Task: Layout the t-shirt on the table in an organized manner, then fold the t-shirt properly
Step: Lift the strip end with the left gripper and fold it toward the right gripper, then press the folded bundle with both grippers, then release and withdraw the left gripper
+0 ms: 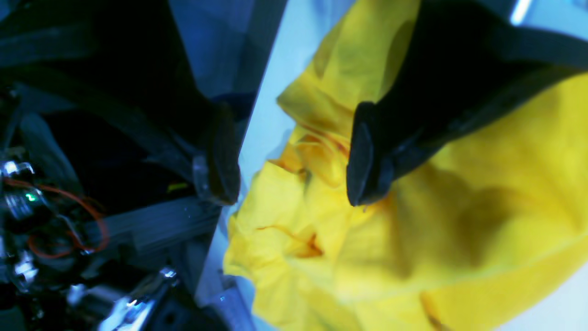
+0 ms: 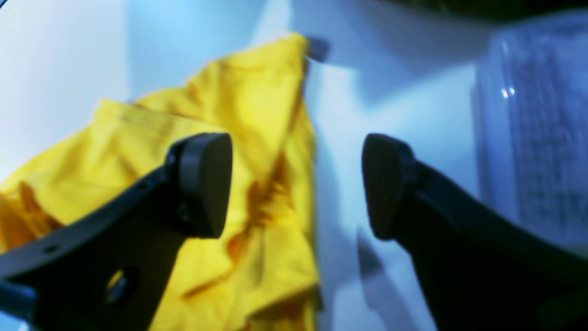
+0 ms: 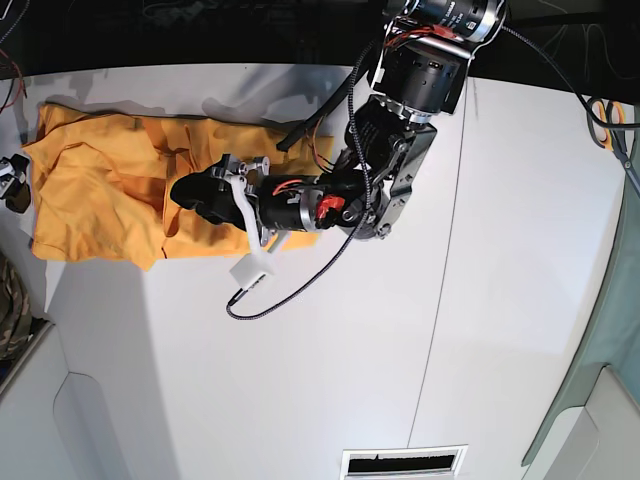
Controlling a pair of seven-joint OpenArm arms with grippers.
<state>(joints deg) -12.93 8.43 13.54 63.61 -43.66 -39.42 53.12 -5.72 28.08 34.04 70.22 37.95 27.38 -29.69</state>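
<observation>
White table (image 3: 330, 380) bears rumpled t-shirt (image 3: 95, 190); left gripper (image 1: 294, 161) part open above it

Left gripper (image 1: 294, 156): jaws part open, nothing between the pads. Left arm (image 3: 390, 150) reaches from the top of the base view, wrist bent level. Right gripper (image 2: 296, 184): jaws wide apart, nothing clamped, pads (image 2: 204, 184) facing each other. Right arm partly seen in base view.

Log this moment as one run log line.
t-shirt: folded strip, wrinkled, on table | left gripper: part open above shirt | right gripper: open, empty
</observation>
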